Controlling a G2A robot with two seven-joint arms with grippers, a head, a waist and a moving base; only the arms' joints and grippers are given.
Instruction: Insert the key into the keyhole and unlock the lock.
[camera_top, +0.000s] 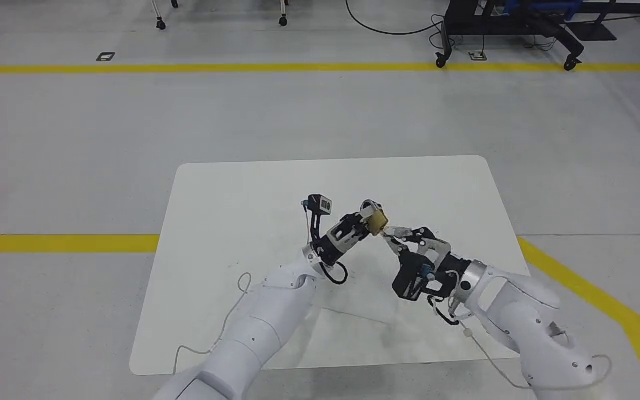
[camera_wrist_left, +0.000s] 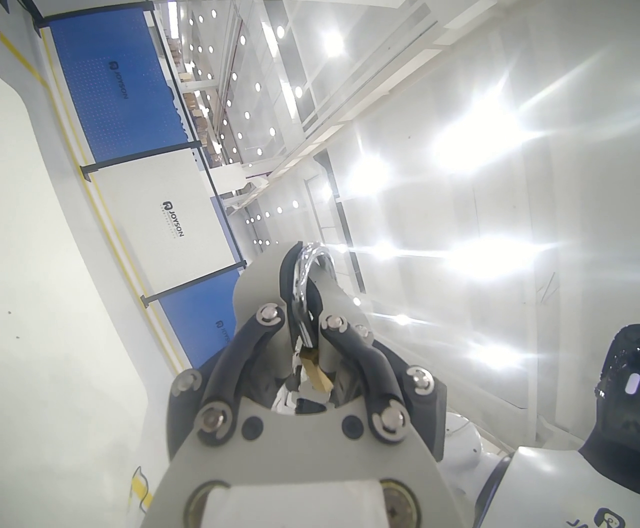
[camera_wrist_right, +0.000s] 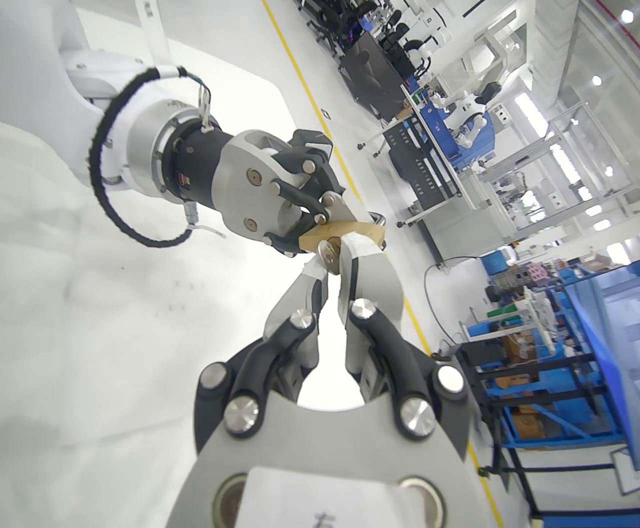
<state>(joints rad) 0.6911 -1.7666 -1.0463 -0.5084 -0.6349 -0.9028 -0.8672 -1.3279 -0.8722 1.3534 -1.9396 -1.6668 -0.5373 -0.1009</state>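
Lock (camera_top: 376, 221): shackle clamped in the left pincer (camera_wrist_right: 325, 220), held in the air over the middle of the table (camera_top: 250, 200).
Key (camera_wrist_right: 328, 255): pinched in the narrow right pincer (camera_wrist_right: 334, 257), at the lock's bottom face; depth in the keyhole cannot be told.
Axis: key shaft seems to run on from the right pincer straight into the lock, toward the left pincer.
Next move: probably opening the right pincer.

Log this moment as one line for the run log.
left gripper: shut on padlock | right gripper: shut on key | key: at padlock body | insertion: cannot tell
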